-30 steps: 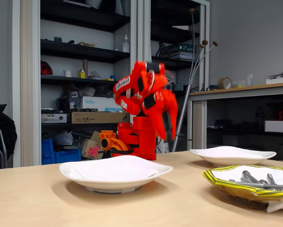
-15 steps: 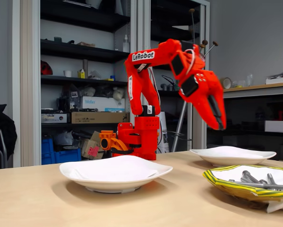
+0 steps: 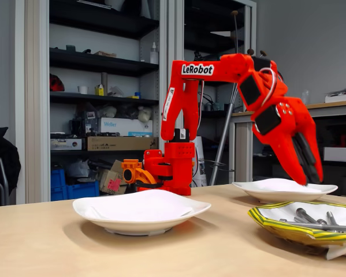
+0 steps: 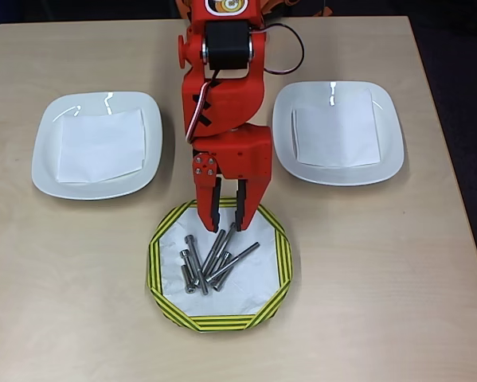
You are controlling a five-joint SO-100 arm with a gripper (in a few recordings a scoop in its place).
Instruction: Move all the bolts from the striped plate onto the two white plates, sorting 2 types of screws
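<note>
The striped plate lies at the front middle of the table, with several grey bolts piled on its white centre. Most are long; a shorter one lies at the pile's left. My red gripper hangs over the plate's far edge, fingers pointing down, open and holding nothing, just above the pile's far end. In the fixed view the gripper hovers above the striped plate and the bolts. Two white plates flank the arm, each with a white paper square and no bolts.
The arm's base stands at the far middle of the table. In the fixed view the white plates sit on either side of it, with shelves and a bench behind. Bare tabletop surrounds the striped plate at the front.
The arm has unfolded from a tucked pose over its base and swung forward, bringing the gripper out to just above the striped plate.
</note>
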